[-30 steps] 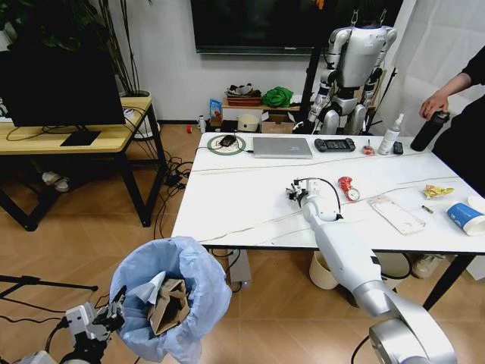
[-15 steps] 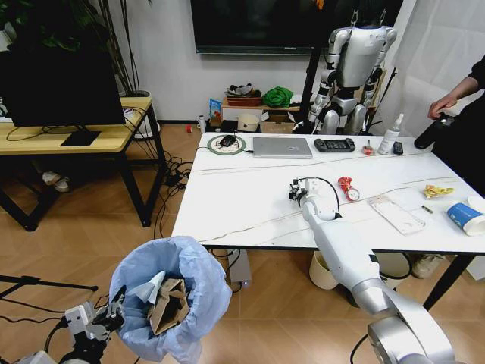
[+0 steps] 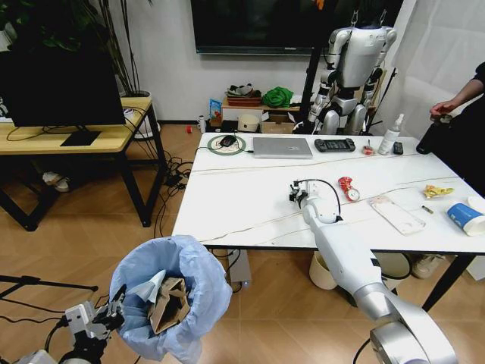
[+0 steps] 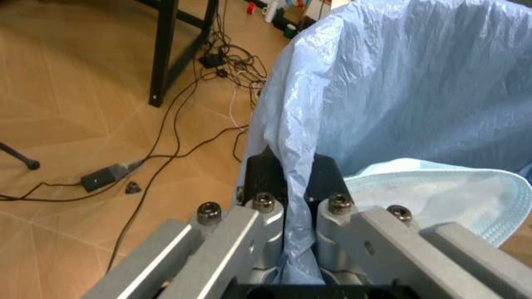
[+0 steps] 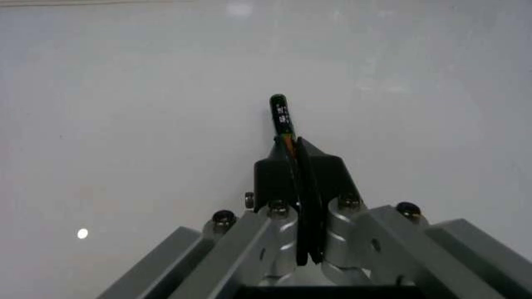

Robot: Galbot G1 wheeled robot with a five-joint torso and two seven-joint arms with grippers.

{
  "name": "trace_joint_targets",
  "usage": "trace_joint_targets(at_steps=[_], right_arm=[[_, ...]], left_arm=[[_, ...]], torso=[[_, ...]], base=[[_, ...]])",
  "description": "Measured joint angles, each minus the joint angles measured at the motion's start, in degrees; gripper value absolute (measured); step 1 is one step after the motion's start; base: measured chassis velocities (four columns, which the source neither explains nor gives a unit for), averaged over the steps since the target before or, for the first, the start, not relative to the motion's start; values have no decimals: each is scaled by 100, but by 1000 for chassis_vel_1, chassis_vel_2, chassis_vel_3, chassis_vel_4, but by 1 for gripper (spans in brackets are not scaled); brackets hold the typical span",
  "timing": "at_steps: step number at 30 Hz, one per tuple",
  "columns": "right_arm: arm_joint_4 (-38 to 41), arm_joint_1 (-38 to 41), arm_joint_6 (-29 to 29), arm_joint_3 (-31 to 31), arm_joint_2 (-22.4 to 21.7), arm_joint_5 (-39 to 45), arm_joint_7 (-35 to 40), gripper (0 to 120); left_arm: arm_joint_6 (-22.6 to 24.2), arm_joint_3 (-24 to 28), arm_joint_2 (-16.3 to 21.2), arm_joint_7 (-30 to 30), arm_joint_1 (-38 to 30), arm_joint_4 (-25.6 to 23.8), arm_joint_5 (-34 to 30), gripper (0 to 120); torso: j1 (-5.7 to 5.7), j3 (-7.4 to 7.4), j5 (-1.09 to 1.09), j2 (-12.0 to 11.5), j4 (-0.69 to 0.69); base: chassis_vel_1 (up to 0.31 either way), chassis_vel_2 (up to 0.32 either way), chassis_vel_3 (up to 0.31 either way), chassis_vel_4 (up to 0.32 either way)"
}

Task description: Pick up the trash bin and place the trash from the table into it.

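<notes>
Robotics lab or office: wall-mounted screen (image 3: 295,25), humanoid robot (image 3: 350,72) on a stand, monitor (image 3: 62,87) on a wooden desk (image 3: 72,138), floor cables (image 3: 173,178), marble-look table (image 3: 250,199).

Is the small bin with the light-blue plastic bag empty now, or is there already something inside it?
Not empty. The small bin lined with a light-blue plastic bag holds torn brown cardboard; the left gripper is shut on its bag rim.

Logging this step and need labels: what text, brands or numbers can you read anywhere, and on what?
None reads clearly.
Small green cylinder pinched in the right end effector: small white marks, too blurred to read.
Blue-and-white paper cup on the table: print too small.
Spray bottle: label too small.
</notes>
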Motion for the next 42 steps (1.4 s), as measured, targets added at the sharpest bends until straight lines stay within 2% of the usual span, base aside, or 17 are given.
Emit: trace_joint_targets(at_steps=[11,17,19,21,25,27,29,30,32,35,37,42], right_arm=[[308,-119,-18,-63,-113,196,-11,0],[1024,-302,34,-190,-309,783,-60,0],[1468,-406,35,-285,-435,1065,-60,0],[2291,-575,4,-446,-673,1494,-44,0],[3095,-690,-88,-616,-941,1979,9,0],[4160,-780,-186,-820,-1387,2524,62,0],[4881,-844,-241,-998,-1673,2877,104,0],[4881,-844,-241,-998,-1673,2877,104,0],[5551,-904,-268,-1225,-1898,3169,146,0],[6487,-970,-240,-1682,-2121,3490,159,0],[6692,-994,-224,-1829,-2169,3545,154,0],[7292,-1212,-53,-2951,-2448,3475,88,0]], left_arm=[[-4,14,6,8,-5,5,3,0],[-3,46,5,8,-21,21,6,0],[-2,59,-4,8,-24,30,13,0],[-2,76,-16,7,-24,48,34,0],[-2,79,-21,8,-23,52,44,0],[1,73,-19,7,-22,48,45,0],[4,66,-17,5,-22,41,45,0],[4,66,-17,5,-22,41,45,0],[7,62,-15,2,-18,34,45,0],[14,48,-12,-2,-6,8,45,0],[16,45,-14,-5,-5,2,45,0],[22,44,-42,-13,3,-15,52,0]], torso=[[0,0,0,0,1],[0,0,-1,0,0],[0,0,-2,0,1],[0,0,-1,0,0],[0,0,0,0,-1],[0,-1,-2,0,0],[0,-1,-1,0,1],[0,-1,-1,0,1],[-1,-1,-2,1,-2],[-1,-1,-1,0,2],[-1,-1,-2,1,1],[-1,-1,-1,1,0]], base=[[0,0,0,0],[0,0,0,0],[0,0,0,0],[0,0,0,0],[0,0,0,0],[0,0,0,0],[0,0,0,0],[0,0,0,0],[0,0,0,0],[0,0,0,0],[0,0,0,0],[0,0,0,0]])
